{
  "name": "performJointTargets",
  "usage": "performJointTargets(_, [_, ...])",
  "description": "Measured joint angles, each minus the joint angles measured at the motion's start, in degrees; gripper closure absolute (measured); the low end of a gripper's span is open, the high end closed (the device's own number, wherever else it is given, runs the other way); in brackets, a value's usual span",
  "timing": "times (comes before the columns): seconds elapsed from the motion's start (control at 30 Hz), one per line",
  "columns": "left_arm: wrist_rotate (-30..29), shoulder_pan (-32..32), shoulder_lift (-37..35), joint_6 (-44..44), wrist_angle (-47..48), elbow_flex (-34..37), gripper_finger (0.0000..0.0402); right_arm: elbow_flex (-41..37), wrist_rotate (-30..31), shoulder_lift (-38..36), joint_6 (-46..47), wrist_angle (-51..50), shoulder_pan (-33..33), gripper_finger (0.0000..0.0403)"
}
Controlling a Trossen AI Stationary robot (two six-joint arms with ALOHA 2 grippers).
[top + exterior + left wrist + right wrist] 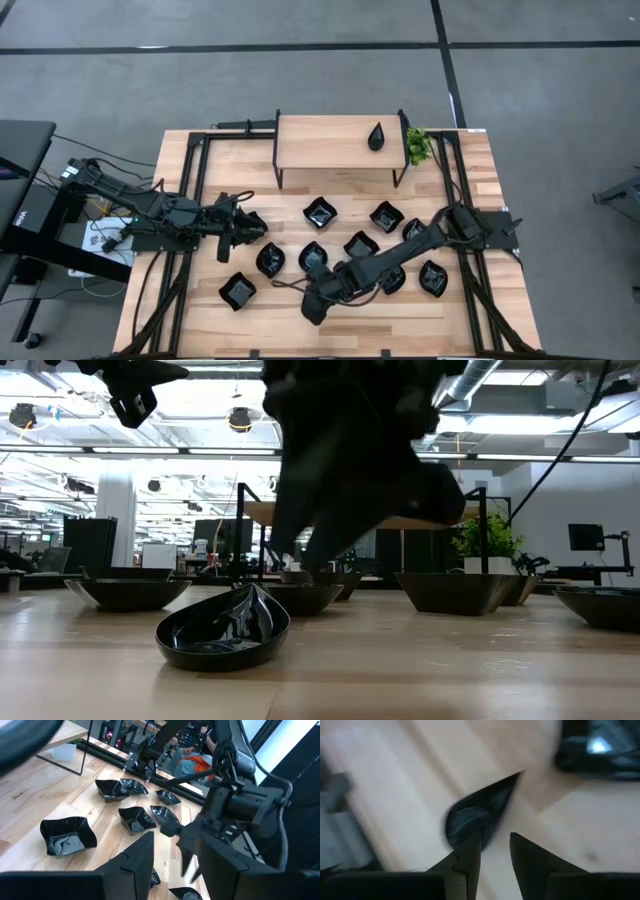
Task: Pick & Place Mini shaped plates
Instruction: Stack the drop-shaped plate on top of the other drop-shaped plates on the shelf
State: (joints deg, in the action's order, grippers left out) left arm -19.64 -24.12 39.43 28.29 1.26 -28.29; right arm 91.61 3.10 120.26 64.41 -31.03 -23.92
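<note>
the right wrist view shows the right gripper (495,852) parted, empty, above the teardrop plate (475,815).

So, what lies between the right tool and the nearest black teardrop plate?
Only bare wooden table separates right tool from black teardrop plate, in right wrist view.

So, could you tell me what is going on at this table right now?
The right gripper hovers with open jaws beside a teardrop plate near the table's front edge. One teardrop plate already sits on the small shelf. The left gripper waits, open, to the left.
</note>
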Motion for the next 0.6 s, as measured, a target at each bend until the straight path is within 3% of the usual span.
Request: performJointTargets(0.6, [0.00,0.00,0.01,0.02,-0.04,0.02,0.0257,-0.02,3.47,0.96,-1.39,0.02,0.81,0.0304])
